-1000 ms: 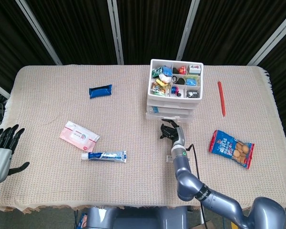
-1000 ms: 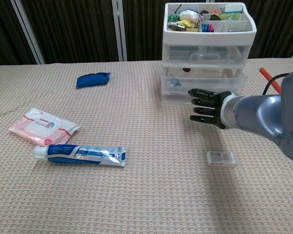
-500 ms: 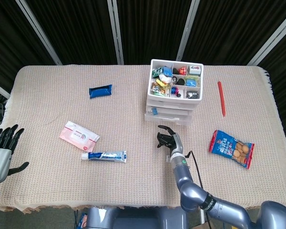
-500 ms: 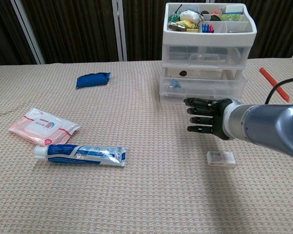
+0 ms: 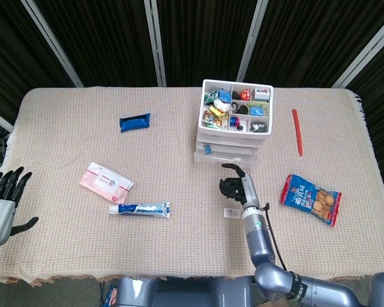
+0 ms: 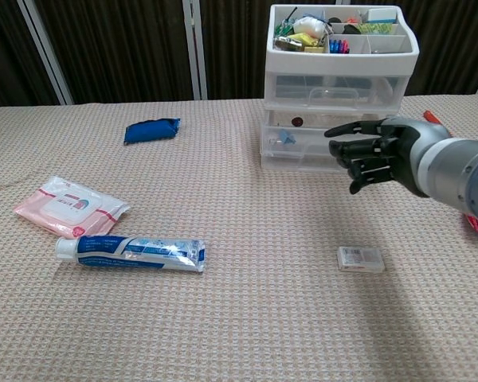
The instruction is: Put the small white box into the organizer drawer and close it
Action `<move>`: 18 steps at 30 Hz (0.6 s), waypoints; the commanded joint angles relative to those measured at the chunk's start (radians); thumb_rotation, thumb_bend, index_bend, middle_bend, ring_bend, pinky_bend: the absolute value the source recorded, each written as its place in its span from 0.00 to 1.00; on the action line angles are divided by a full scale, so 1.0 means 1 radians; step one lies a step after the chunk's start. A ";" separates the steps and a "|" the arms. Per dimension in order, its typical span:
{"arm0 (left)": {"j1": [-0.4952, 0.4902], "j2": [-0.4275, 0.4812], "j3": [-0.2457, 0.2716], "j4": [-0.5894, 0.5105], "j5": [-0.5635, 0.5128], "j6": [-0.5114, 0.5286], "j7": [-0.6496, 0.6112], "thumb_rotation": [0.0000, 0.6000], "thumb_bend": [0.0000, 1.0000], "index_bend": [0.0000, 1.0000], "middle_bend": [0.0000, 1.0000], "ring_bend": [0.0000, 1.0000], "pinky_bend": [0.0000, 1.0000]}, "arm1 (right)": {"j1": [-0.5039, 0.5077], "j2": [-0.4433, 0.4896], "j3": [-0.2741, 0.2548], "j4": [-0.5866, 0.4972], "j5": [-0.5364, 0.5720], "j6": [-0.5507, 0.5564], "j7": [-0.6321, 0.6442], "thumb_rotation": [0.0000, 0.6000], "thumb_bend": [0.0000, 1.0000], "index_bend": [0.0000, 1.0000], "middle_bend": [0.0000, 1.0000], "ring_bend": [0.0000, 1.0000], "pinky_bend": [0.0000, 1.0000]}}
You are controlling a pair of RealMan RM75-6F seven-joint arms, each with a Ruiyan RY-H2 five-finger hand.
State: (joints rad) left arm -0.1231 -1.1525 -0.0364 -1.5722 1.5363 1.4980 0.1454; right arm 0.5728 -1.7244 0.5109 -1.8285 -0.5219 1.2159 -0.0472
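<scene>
Small white box [image 6: 361,259]: flat on the woven tablecloth [image 5: 83,128], near the front of the organizer [image 6: 334,95], untouched. Organizer lower drawer [image 6: 328,142]: pulled slightly out. Right hand [image 6: 372,151]: hovering before the drawers, fingers spread, holding nothing. Left hand [image 5: 1,198]: at the table's left edge, fingers apart, empty. Toothpaste tube [image 6: 131,253]: well left of the box.

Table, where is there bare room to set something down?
Bare cloth lies between the blue packet and the organizer, and along the near edge below the toothpaste. It is crowded in front of the organizer, where the right hand hangs behind the small white box.
</scene>
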 commanded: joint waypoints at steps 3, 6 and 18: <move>0.000 -0.002 0.000 0.000 -0.001 0.000 0.004 1.00 0.12 0.04 0.00 0.00 0.00 | 0.026 0.068 -0.054 0.029 -0.039 0.053 -0.152 1.00 0.45 0.25 0.77 0.75 0.65; 0.000 -0.003 0.000 0.000 -0.001 -0.001 0.004 1.00 0.12 0.04 0.00 0.00 0.00 | 0.040 0.073 -0.062 0.063 -0.038 0.060 -0.196 1.00 0.45 0.26 0.77 0.75 0.65; 0.000 -0.001 0.000 0.000 -0.001 -0.002 -0.003 1.00 0.12 0.04 0.00 0.00 0.00 | 0.078 0.023 -0.063 0.202 -0.073 0.088 -0.238 1.00 0.45 0.25 0.77 0.75 0.65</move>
State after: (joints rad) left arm -0.1234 -1.1534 -0.0366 -1.5724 1.5358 1.4960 0.1426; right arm 0.6451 -1.6916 0.4446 -1.6378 -0.5911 1.3008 -0.2845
